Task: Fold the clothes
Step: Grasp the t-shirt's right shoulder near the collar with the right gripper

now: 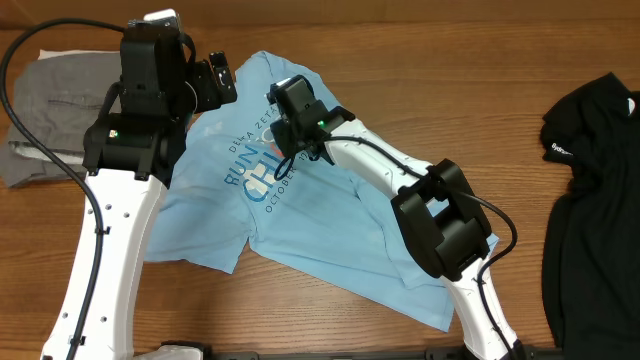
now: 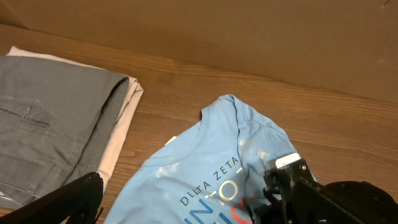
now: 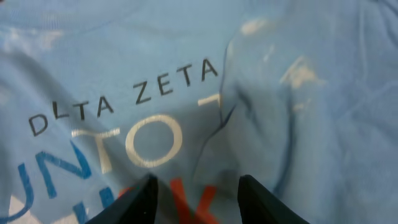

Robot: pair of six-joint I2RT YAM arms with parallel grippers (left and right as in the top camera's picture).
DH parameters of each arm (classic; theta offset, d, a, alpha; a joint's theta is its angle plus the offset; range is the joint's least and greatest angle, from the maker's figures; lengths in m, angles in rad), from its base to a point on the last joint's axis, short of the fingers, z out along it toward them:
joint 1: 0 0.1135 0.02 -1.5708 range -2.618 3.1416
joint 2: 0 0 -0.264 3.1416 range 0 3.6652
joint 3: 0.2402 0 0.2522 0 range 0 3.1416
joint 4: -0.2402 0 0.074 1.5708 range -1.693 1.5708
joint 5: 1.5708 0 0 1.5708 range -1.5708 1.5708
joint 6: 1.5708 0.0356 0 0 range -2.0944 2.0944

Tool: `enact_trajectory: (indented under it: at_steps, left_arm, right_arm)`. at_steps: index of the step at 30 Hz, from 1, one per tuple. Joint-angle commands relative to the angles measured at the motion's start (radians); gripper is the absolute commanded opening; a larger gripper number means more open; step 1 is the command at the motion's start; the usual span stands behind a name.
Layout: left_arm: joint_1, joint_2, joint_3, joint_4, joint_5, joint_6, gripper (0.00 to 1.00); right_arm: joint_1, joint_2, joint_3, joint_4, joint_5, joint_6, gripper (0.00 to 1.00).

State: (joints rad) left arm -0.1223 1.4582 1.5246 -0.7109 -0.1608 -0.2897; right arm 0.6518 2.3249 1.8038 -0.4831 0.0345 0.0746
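The clothes, a light blue T-shirt (image 1: 320, 215) with chest lettering, lie spread and rumpled on the wooden table (image 1: 480, 60). My right gripper (image 1: 283, 152) points down at the lettering. In the right wrist view its jaws (image 3: 198, 186) stand apart just over the cloth (image 3: 298, 124), with a red letter and a crease between them. My left gripper (image 1: 215, 85) hovers wide open above the shirt's left shoulder near the collar. In the left wrist view one of its fingers (image 2: 81, 199) shows at the bottom left, over the folded grey trousers, with nothing held.
Folded grey trousers (image 1: 55, 100) on a pale cloth lie at the far left, also in the left wrist view (image 2: 43, 130). A black garment (image 1: 595, 150) lies at the right edge. The right arm's body crosses the shirt's lower right part.
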Motion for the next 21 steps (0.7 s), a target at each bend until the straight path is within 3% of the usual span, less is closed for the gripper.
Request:
enact_trajectory:
  at_steps: [1,7,21]
  left_arm:
    - [0.004,-0.007,-0.007,0.003,0.004,-0.01,1.0]
    - [0.004,-0.007,-0.007,0.003,0.004,-0.01,1.0]
    - [0.004,-0.007,-0.007,0.003,0.004,-0.01,1.0]
  right_arm:
    - [-0.004,-0.007,-0.013,0.046,0.021,0.001,0.46]
    - [-0.004,0.004,-0.013,0.086,0.035,0.002,0.42]
    - [-0.004,0.062,-0.013,0.102,0.035,0.006,0.43]
